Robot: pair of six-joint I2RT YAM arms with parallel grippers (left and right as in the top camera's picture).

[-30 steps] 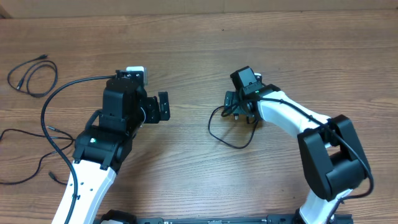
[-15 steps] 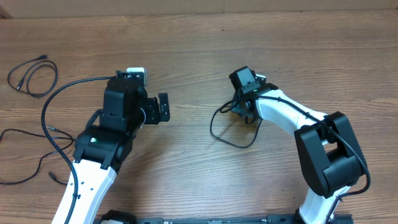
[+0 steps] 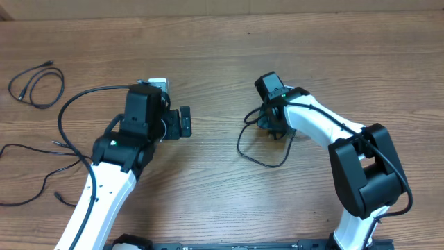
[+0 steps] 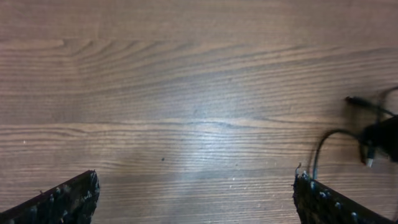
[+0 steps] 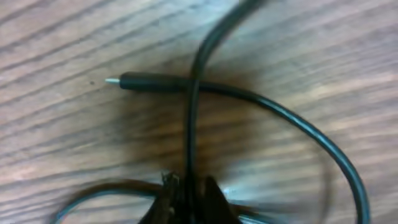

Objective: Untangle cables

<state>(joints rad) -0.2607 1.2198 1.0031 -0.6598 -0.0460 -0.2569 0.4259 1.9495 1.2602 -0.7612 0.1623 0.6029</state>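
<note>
- The right tool (image 5: 186, 200) is closed down to a narrow pinch on 1 strand of the cable (image 5: 292, 121). The view is blurred, but the hold seems to sit on the very tips. A sharp pull could let the strand slip free.
- Just ahead of this tool, the held strand crosses the same cable's end, close to its silver-tipped plug (image 5: 146, 81). Pulling straight back would likely cinch this crossing tighter instead of opening it.
- Below and around the tool, the rest of the cable lies in a slack loop on the surface (image 3: 222, 187). A low drag could catch the loop under the tool or the arm.
- Well off to the side, the left tool (image 4: 196, 199) stands wide open and holds nothing; only the cable's edge shows at the far right of its view. With nothing pinning the cable, the whole of it may simply follow any pull.
- Farthest away, beyond the left arm, lie 2 more: a coiled cable (image 3: 10, 87) and a loose cable (image 3: 21, 146). A broad swing of that arm could sweep them into a new snarl.
</note>
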